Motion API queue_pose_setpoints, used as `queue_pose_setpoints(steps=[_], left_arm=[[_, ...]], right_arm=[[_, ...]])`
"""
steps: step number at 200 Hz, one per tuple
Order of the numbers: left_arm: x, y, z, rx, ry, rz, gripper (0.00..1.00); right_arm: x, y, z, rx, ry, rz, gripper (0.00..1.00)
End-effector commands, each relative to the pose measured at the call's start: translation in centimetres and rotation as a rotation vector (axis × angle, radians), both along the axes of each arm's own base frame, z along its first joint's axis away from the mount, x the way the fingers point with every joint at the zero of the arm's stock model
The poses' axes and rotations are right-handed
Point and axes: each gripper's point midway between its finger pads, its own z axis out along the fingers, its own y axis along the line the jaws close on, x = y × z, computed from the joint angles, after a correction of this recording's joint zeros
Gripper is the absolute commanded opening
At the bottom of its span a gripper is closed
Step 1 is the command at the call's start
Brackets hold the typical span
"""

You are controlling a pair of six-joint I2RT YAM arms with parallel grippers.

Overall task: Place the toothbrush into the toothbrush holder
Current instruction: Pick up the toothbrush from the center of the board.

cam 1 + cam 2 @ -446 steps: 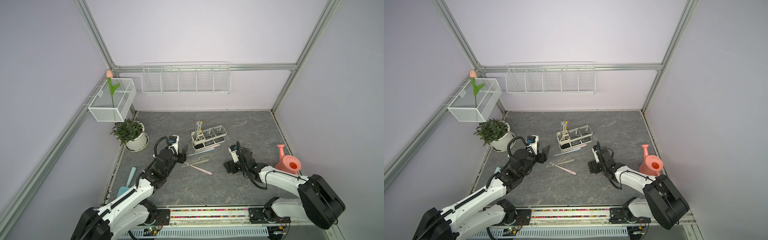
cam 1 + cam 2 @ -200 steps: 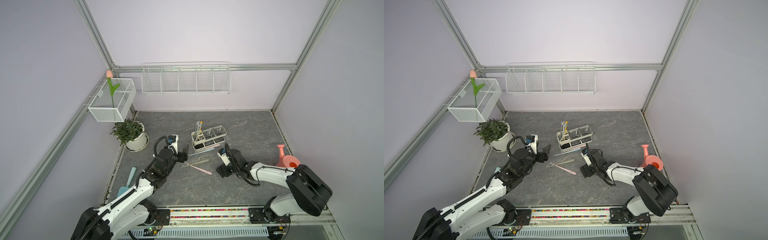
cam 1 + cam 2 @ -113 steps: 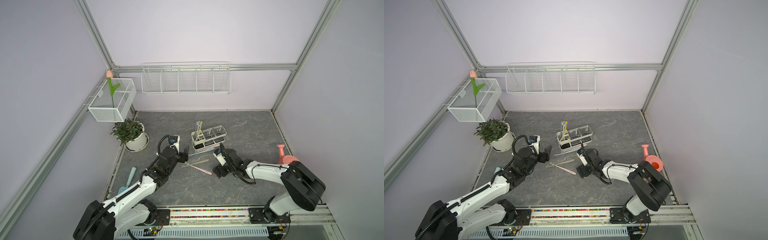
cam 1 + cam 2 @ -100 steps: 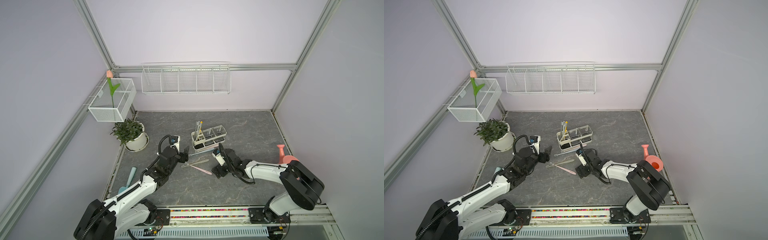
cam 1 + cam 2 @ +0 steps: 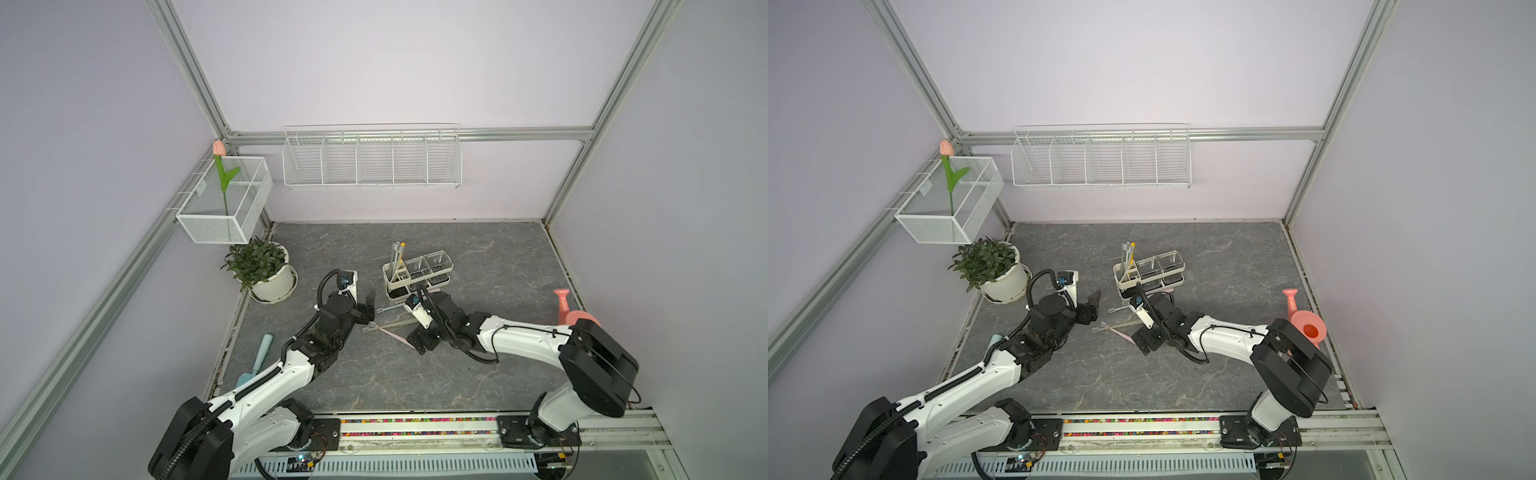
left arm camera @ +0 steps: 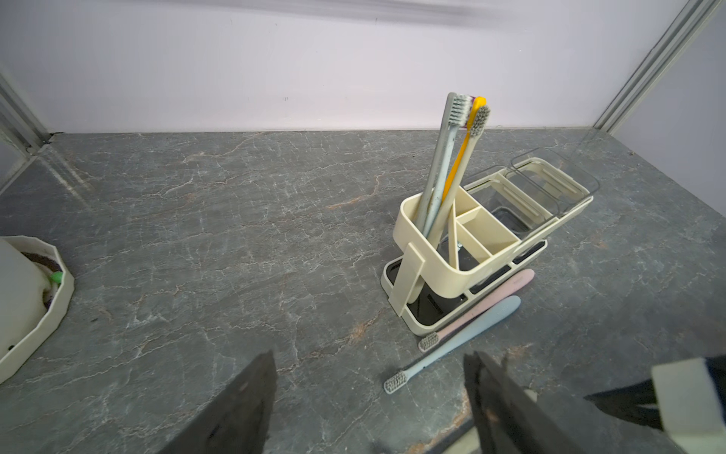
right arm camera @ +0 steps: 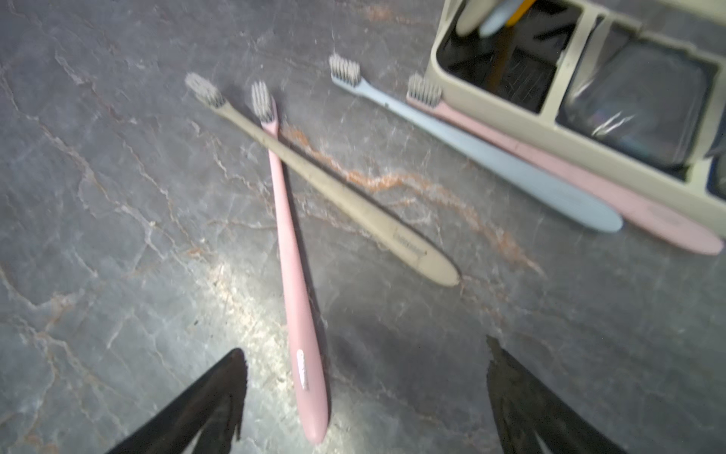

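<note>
Now: the right arm has swung in from the watering can [image 5: 567,311] side, at 3 o'clock of the table, to the loose brushes at 6 o'clock of the toothbrush holder [image 6: 444,271]. Its jaws have spread on the way. The right gripper [image 7: 365,350] hangs with fingers wide, holding nothing, over the butt end of the pink toothbrush [image 7: 292,251]. The left arm has edged a little toward the holder. The left gripper [image 6: 369,355] sits at about 8 o'clock of it, fingers also well apart and empty.

Reading: pick not yet begun, approach nearly done. The target may be the tan brush or the pink one, though the pink one's handle end lies between the right fingers, nearer one of them than the middle.

Pink toothbrush: flat on the grey stone top at about 7 o'clock of the holder. It is slim, tapering from a thick rounded butt to a thin neck, with grey bristles and a small pale mark on the handle. A tan toothbrush [image 7: 345,200] crosses it just below the heads, touching and apparently on top. A lift by the butt may drag the tan one along.

Elsewhere: a blue toothbrush [image 7: 491,161] and a second pink toothbrush [image 7: 569,177] lie side by side, the latter against the holder's base. The holder is upright and cream. Four standing brushes [image 6: 448,157] already lean heads-up in its end compartment. The other dividers and both clear cups look empty.
</note>
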Motion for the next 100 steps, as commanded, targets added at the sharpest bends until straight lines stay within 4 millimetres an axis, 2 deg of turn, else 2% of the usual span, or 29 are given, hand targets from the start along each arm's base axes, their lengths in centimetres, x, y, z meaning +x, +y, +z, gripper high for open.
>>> queue_pose_setpoints(steps=[1, 27, 46, 68, 88, 100], left_arm=[[-0.1, 0.6, 0.4, -0.024, -0.016, 0.036, 0.79], [-0.1, 0.7, 0.6, -0.03, -0.019, 0.041, 0.79], [-0.2, 0.7, 0.7, -0.036, -0.023, 0.036, 0.79], [-0.3, 0.7, 0.8, -0.041, -0.027, 0.034, 0.79], [-0.3, 0.6, 0.9, -0.046, -0.029, 0.03, 0.79], [-0.4, 0.6, 0.9, -0.047, -0.027, 0.027, 0.79]], right_arm=[[1.2, 0.6, -0.1, -0.071, -0.035, 0.033, 0.97], [2.3, 1.7, -0.5, -0.117, -0.032, 0.055, 1.0], [2.7, 2.2, -1.0, -0.134, -0.027, 0.068, 0.98], [2.9, 2.8, -1.0, -0.133, -0.023, 0.084, 0.94], [3.0, 3.0, -1.0, -0.141, -0.02, 0.096, 0.83], [3.1, 3.1, -1.2, -0.15, -0.026, 0.102, 0.82]])
